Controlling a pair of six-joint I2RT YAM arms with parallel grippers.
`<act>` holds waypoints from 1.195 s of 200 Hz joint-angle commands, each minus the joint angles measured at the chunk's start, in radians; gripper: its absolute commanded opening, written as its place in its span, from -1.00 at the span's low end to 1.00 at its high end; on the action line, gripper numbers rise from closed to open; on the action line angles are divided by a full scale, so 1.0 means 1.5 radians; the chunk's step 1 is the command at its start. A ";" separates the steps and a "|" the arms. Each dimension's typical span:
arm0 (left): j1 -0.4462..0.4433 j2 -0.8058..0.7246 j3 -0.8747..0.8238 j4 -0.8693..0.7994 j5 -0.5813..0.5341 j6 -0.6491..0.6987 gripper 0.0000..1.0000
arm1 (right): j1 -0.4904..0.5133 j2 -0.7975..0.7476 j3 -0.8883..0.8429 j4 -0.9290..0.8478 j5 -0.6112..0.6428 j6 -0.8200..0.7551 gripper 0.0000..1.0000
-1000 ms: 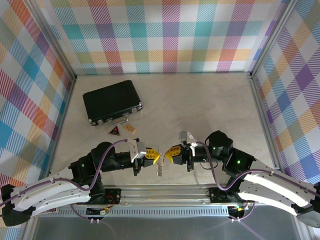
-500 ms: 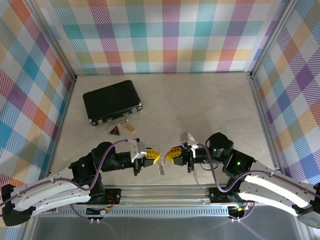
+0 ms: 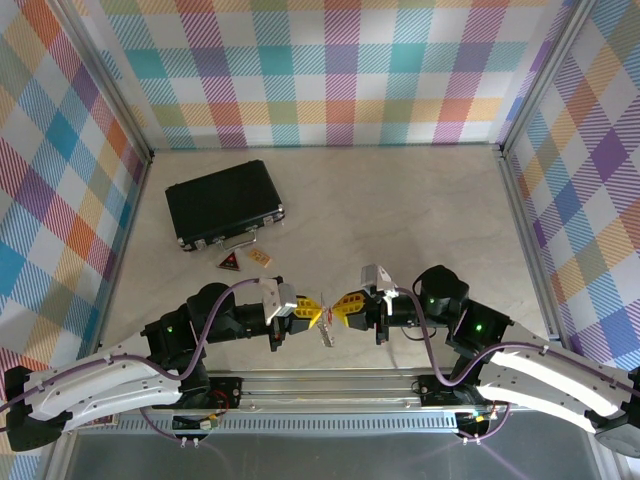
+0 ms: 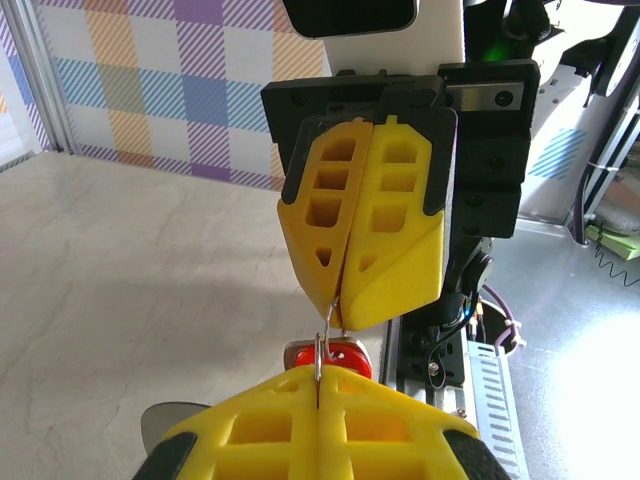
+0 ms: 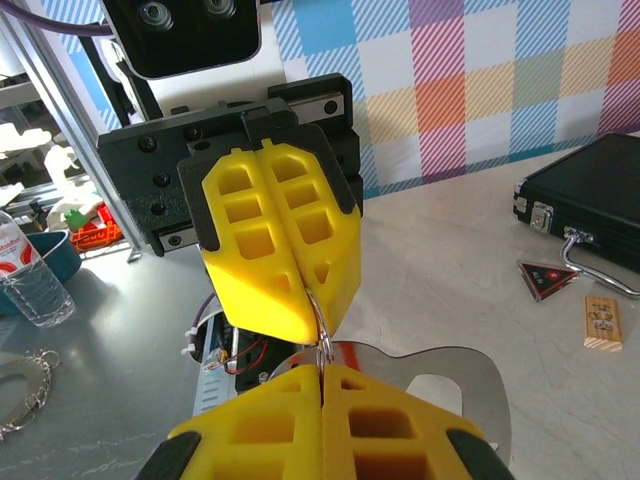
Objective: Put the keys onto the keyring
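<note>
From above, the left end effector (image 3: pixel 316 314) and the right end effector (image 3: pixel 340 308) met tip to tip, nearer the arm bases than the black case (image 3: pixel 224 203) and off to its right. Both were closed narrow. The key (image 3: pixel 323 337) dangled just under their meeting point, well apart from the case. A dark triangular tag (image 3: pixel 228 262) and a tan tag (image 3: pixel 261 258) lay on the surface (image 3: pixel 400 210) just in front of the case.

In the left wrist view, the left end effector (image 4: pixel 320 385) was pinched shut on a thin wire loop (image 4: pixel 322 345). The right end effector (image 4: pixel 338 305) gripped the same loop from the opposite side. The key's red head (image 4: pixel 340 357) sat just behind the loop.

In the right wrist view, the right end effector (image 5: pixel 322 380) held the loop (image 5: pixel 320 340) with no gap between its fingers. The left end effector (image 5: pixel 308 312) clamped it from above. The red key head (image 5: pixel 350 352) showed just beneath, and the silver keyring (image 5: pixel 455 365) spread from there toward the case (image 5: pixel 590 190).
</note>
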 commanded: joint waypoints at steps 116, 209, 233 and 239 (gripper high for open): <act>-0.003 -0.008 0.005 0.037 0.002 -0.006 -1.00 | 0.003 -0.004 -0.006 0.017 0.013 -0.018 -1.00; -0.003 -0.005 0.005 0.035 -0.002 -0.006 -1.00 | 0.003 0.020 -0.003 0.035 -0.001 -0.022 -1.00; -0.003 -0.007 0.005 0.033 -0.003 -0.005 -1.00 | 0.002 0.007 -0.008 0.033 0.007 -0.021 -1.00; -0.003 -0.008 0.005 0.033 -0.002 -0.005 -1.00 | 0.003 0.003 -0.010 0.032 0.008 -0.022 -1.00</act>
